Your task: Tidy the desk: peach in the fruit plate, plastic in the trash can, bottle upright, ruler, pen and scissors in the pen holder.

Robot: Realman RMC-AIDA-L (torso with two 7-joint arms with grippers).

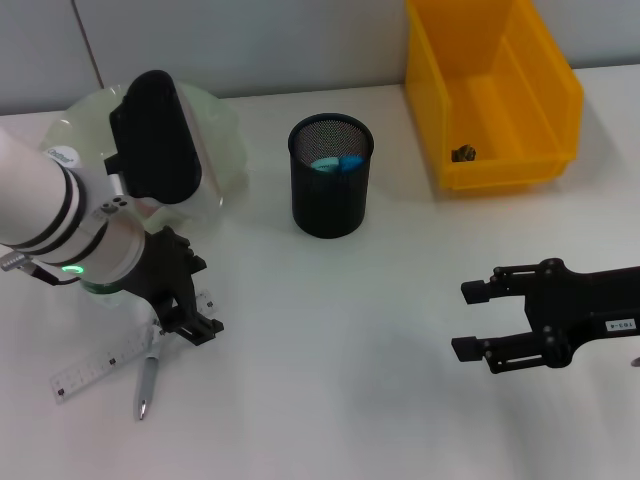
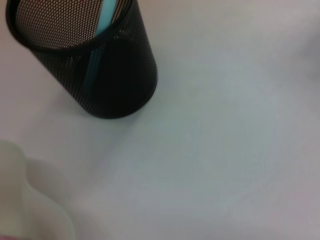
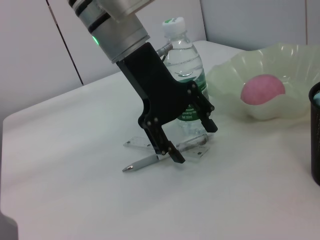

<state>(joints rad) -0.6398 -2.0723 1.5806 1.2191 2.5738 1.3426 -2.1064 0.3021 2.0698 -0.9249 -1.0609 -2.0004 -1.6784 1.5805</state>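
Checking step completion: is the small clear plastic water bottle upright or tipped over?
Upright. In the right wrist view the clear bottle stands on the white desk, white cap on top, behind the left gripper.

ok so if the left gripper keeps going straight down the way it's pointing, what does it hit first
Most likely the pen lying across the ruler. The left gripper is open, fingertips near the desk either side of both.

Black mesh pen holder [image 1: 331,190], yellow trash can [image 1: 495,95], pale green fruit plate [image 3: 260,70], pink peach [image 3: 263,90].
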